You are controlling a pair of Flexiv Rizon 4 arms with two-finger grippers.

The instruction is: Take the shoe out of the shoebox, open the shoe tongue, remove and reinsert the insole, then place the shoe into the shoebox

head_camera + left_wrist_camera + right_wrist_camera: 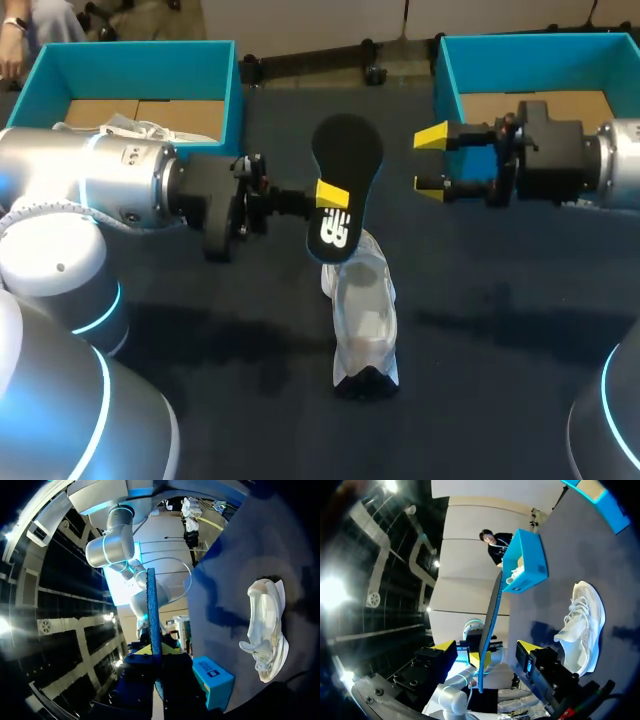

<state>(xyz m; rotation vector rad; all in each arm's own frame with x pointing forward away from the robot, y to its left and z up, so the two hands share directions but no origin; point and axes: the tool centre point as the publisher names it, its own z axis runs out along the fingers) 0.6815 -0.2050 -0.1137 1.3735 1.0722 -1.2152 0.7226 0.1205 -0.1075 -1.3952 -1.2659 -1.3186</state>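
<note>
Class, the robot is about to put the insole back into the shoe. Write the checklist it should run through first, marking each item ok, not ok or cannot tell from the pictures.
1. Insole gripped by the left gripper: ok, both fingers clamp it.
2. Right gripper open and apart from the insole: ok.
3. Shoe out of the box, on the table: ok.
4. Insole's lower end over the shoe: ok in the head view.
5. Tongue pulled back enough for the insole: cannot tell.
6. Right shoebox free for the shoe: cannot tell, the arm hides part of its floor.
</note>
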